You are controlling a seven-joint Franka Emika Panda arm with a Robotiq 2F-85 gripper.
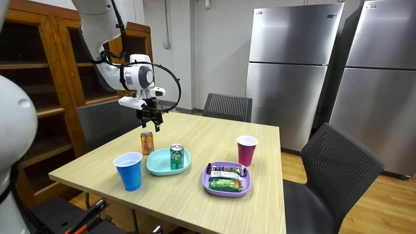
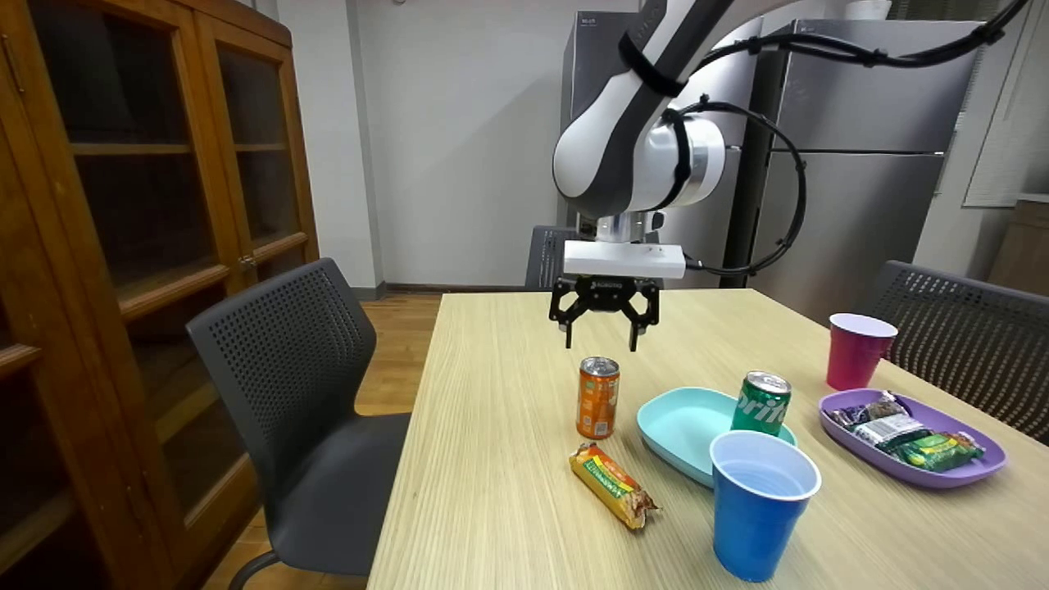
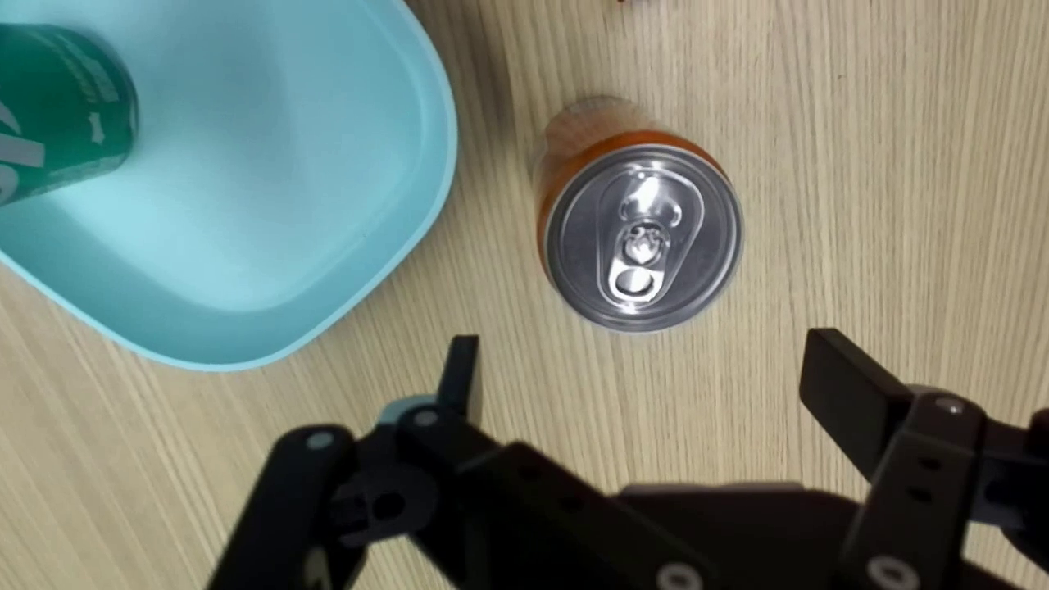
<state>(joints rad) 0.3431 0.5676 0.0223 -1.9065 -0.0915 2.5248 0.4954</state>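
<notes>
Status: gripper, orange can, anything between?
Gripper open, holding nothing. Orange can upright, untouched. Nothing visible between them; turquoise plate close beside can.

There are two metal cans (orange can (image 2: 597, 400), green can (image 2: 762, 405)), two plastic cups (blue cup (image 2: 756, 512), magenta cup (image 2: 856, 356)) and two rounded plates (turquoise plate (image 2: 688, 426), purple plate (image 1: 226, 194)). Wrapped snack bars (image 2: 612, 485) number four.

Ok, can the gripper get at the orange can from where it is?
Probably yes: the gripper hangs open above the orange can, and nothing shows between them. The nearby turquoise tray stands apart from the can, though that side might leave less room.
</notes>
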